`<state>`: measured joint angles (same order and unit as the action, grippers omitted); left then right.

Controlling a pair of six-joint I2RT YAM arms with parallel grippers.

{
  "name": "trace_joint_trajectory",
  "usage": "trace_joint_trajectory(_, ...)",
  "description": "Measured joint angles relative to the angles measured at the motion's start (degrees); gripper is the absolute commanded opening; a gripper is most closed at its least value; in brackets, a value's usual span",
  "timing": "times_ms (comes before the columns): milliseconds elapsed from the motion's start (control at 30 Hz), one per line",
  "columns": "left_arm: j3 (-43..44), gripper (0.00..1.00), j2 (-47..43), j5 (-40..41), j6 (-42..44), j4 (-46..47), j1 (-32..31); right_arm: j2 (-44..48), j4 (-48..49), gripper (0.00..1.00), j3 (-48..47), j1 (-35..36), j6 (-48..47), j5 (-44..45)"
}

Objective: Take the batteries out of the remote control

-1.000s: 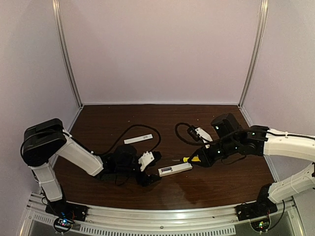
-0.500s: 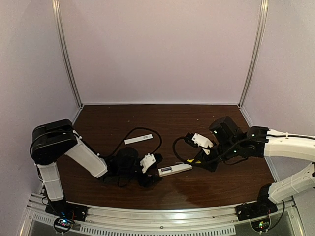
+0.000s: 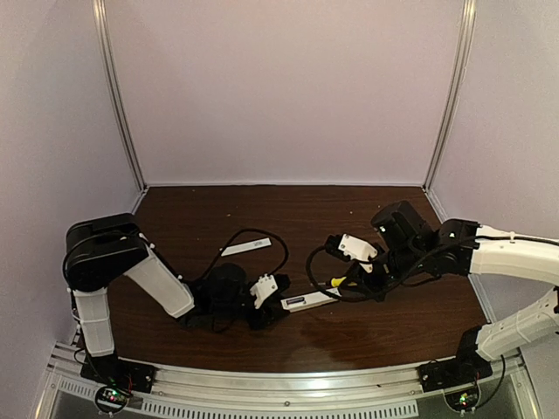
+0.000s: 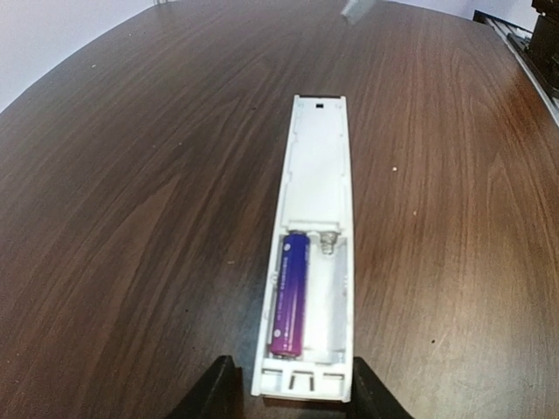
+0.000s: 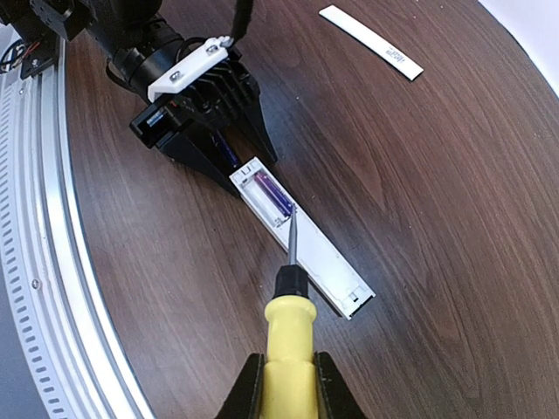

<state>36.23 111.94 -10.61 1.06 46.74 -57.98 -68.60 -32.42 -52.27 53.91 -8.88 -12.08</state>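
The white remote control (image 3: 310, 300) lies back-up on the brown table, its compartment open. In the left wrist view the remote (image 4: 316, 166) holds one purple battery (image 4: 291, 292) in the left slot; the right slot is bare, its spring showing. A second battery shows between my left gripper's fingers. My left gripper (image 3: 278, 303) (image 4: 293, 397) is closed in on both sides of the remote's near end. My right gripper (image 3: 354, 283) (image 5: 288, 384) is shut on the yellow-handled screwdriver (image 5: 291, 327), whose tip rests at the far end of the battery (image 5: 273, 194) in the remote (image 5: 327, 266).
The thin white cover strip (image 3: 244, 248) (image 5: 371, 41) lies on the table behind the left gripper. Black cables loop on the table near both wrists (image 3: 262, 236) (image 3: 316, 257). A metal rail (image 3: 279, 384) runs along the near edge.
My left gripper has slid right up to the remote's end. My right gripper has swung the screwdriver down and left, so its tip now sits at the battery compartment.
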Motion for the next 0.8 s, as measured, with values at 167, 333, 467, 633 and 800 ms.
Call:
trace_joint_trajectory(167,0.0,0.32,0.5,-0.4,0.6,0.9,0.0,-1.0,-0.6,0.00,0.0,0.4,-2.7,0.4)
trace_joint_trajectory(333,0.1,0.27,0.6,-0.6,0.7,1.1,0.0,-1.5,-0.2,0.00,0.0,0.9,-6.2,0.3)
trace_joint_trajectory(467,0.1,0.23,0.6,-0.7,0.7,1.1,0.0,-1.7,0.5,0.00,0.0,1.4,-9.1,0.2)
trace_joint_trajectory(633,0.1,0.16,0.6,-0.8,0.7,1.1,0.0,-3.9,1.1,0.00,0.0,2.5,-13.1,0.4)
trace_joint_trajectory(800,0.1,0.14,0.5,-0.8,0.5,0.9,0.0,-7.3,1.2,0.00,0.0,3.6,-15.6,0.7)
